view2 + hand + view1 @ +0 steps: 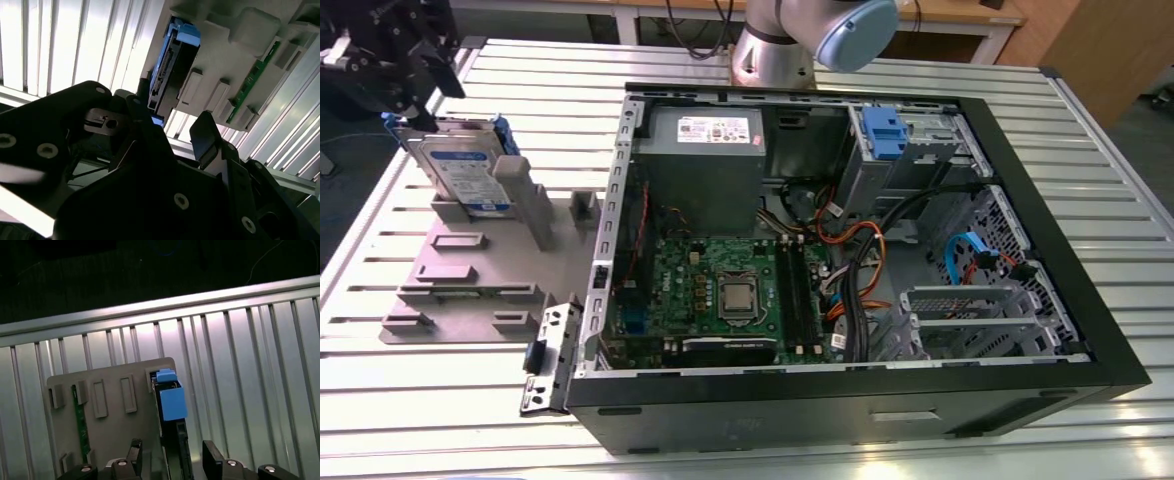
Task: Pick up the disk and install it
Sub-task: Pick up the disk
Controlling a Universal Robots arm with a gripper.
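**Disk on edge in its holder, fingers spread around it**

The disk (462,176) stands on edge in a grey holder plate (470,268). In the exterior view it is at ten o'clock from the open computer case (761,425). The gripper (424,100) hangs just above the disk, at eleven o'clock. In the first wrist view its fingers (213,463) are apart, one on each side of the disk.

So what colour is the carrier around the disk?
Blue; the carrier shows best in the first wrist view.
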